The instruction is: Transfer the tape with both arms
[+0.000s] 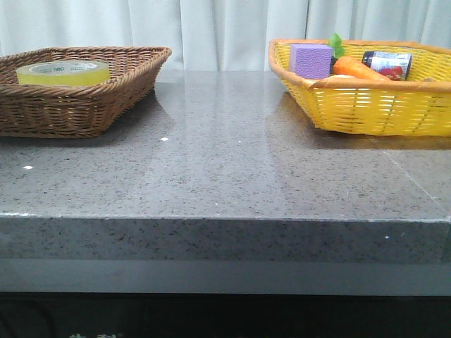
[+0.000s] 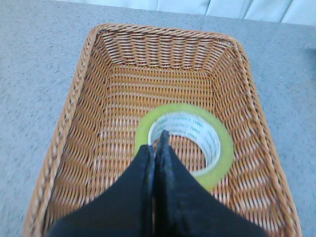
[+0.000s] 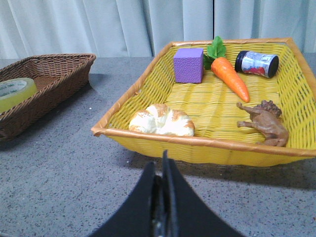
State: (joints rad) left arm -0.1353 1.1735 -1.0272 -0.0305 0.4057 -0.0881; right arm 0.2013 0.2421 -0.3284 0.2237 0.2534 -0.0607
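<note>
Transfer done: translucent yellow tape roll [image 2: 184, 144] lies flat in brown wicker basket [image 1: 106, 98], bench's left edge. Both pincers, left [image 2: 155, 143] and right [image 3: 163, 165], clenched, empty. You can leave left shut.

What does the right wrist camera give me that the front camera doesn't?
Only the right wrist view shows the croissant, the lion figure and the shut right gripper. Only the front view shows the table's front edge. Both show the tape in the brown basket, and the yellow basket holding the purple block, carrot and jar.
</note>
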